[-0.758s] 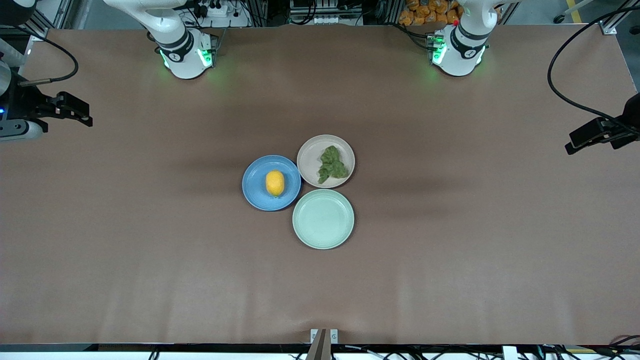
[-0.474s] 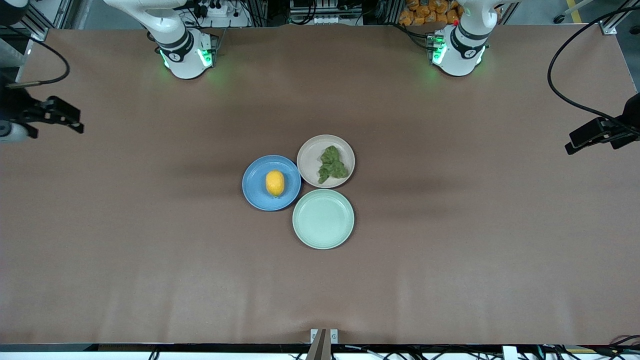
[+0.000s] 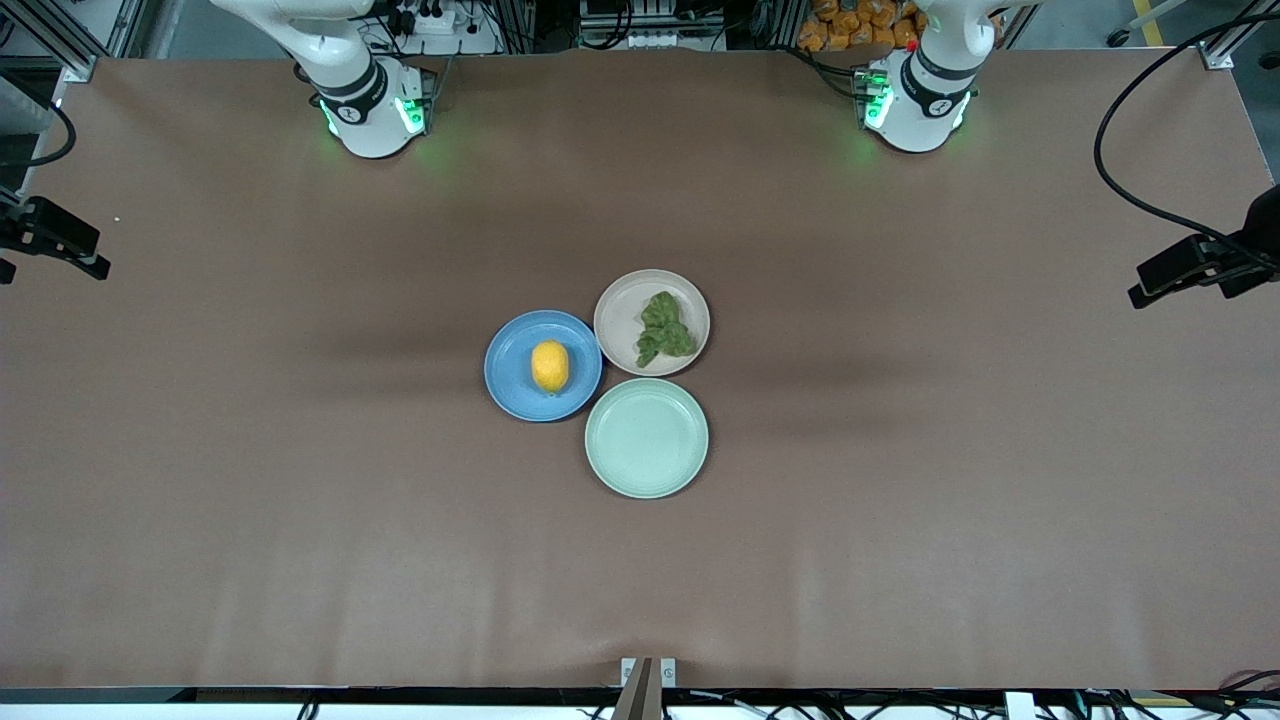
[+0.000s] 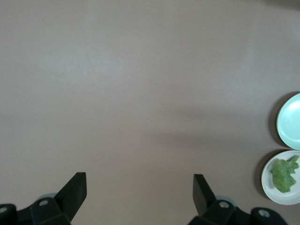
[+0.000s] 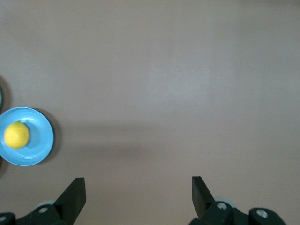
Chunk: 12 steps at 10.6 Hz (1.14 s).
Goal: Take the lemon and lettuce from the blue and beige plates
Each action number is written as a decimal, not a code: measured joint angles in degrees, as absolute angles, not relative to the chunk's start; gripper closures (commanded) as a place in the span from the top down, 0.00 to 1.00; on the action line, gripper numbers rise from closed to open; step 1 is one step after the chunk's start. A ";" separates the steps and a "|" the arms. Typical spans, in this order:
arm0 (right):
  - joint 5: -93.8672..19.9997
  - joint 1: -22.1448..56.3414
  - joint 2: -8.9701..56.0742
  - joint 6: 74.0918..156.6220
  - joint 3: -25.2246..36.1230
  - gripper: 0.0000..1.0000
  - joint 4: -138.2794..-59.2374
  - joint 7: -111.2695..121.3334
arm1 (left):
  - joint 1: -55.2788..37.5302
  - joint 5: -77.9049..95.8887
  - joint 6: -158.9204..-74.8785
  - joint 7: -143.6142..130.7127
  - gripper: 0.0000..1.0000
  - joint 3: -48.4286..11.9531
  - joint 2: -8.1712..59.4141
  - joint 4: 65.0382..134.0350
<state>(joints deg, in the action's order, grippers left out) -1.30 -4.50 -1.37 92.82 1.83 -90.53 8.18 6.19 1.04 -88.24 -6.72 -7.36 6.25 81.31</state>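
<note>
The yellow lemon (image 3: 550,366) lies on the blue plate (image 3: 512,392) at the table's middle; both show in the right wrist view, the lemon (image 5: 17,135) and the plate (image 5: 41,136). The dark green lettuce (image 3: 664,327) lies on the beige plate (image 3: 622,312), which touches the blue plate, and it shows in the left wrist view (image 4: 284,173) on that plate (image 4: 272,187). My right gripper (image 3: 60,243) is open and empty, high over the table's edge at the right arm's end. My left gripper (image 3: 1195,268) is open and empty over the left arm's end.
An empty mint-green plate (image 3: 646,437) sits nearer the front camera, touching both other plates; its rim shows in the left wrist view (image 4: 289,121). A black cable (image 3: 1120,170) hangs near the left gripper. Brown table (image 3: 900,500) surrounds the plates.
My right gripper has moved outward toward the right arm's end of the table, partly leaving the front view. The left gripper and the plates have not moved.
</note>
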 measured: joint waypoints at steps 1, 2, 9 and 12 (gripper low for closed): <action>-1.61 -4.62 -1.38 92.82 1.82 1.00 -90.53 8.18 | 6.14 1.63 -87.45 -6.50 1.00 -8.35 6.55 81.49; -1.69 -4.62 -1.39 92.81 1.77 1.00 -90.53 8.18 | 5.91 1.79 -87.02 -6.50 1.00 -9.92 7.02 81.71; -2.17 -4.68 -2.09 93.62 1.10 1.00 -90.10 7.76 | -4.76 4.53 -88.84 -16.64 1.00 -17.05 15.56 83.36; -2.42 -4.78 -2.08 92.77 -3.19 1.00 -91.53 2.35 | -13.45 4.49 -94.00 -24.59 1.00 -17.09 21.41 83.52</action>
<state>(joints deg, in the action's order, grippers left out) -2.42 -4.78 -2.08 92.77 -3.19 -91.53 2.35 -13.45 4.49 -94.00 -24.59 -17.09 21.41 83.52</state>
